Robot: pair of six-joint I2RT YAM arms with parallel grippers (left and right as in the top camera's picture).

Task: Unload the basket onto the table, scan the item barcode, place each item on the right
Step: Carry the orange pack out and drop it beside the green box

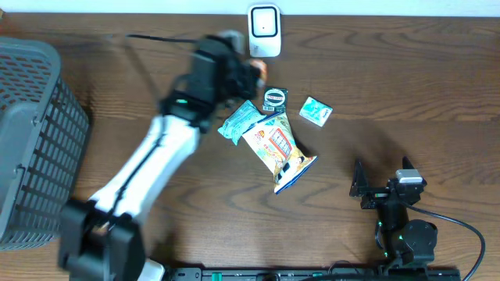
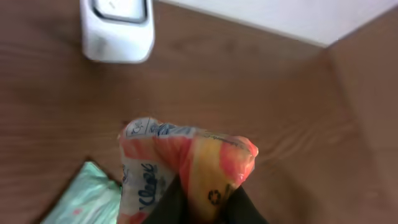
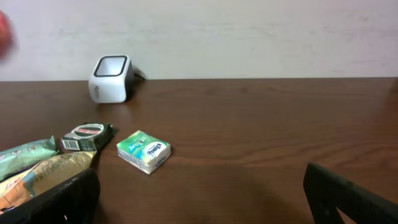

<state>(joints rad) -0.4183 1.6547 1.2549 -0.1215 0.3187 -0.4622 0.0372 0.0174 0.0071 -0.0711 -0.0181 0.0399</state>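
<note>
The left arm [image 1: 156, 156] reaches out long and slanted from the near edge of the bench [image 1: 406, 86] toward its far side, its wrist blurred. The left fingers [image 2: 168, 208] are clenched on an orange and yellow tissue packet [image 2: 186, 162], pinching its lower end so the rest stands up beyond the fingertips. The white scanner [image 2: 117, 31] sits on the bench beyond the fingers and to their left, apart from the packet. A pale green wrapper [image 2: 87, 193] lies below, left of the fingers.

The right arm [image 1: 402, 234] is folded low at the near edge. The right fingers [image 3: 62, 196] are spread wide and hold nothing. A green tissue pack [image 3: 143, 151] lies ahead of them, and the scanner stands farther back.
</note>
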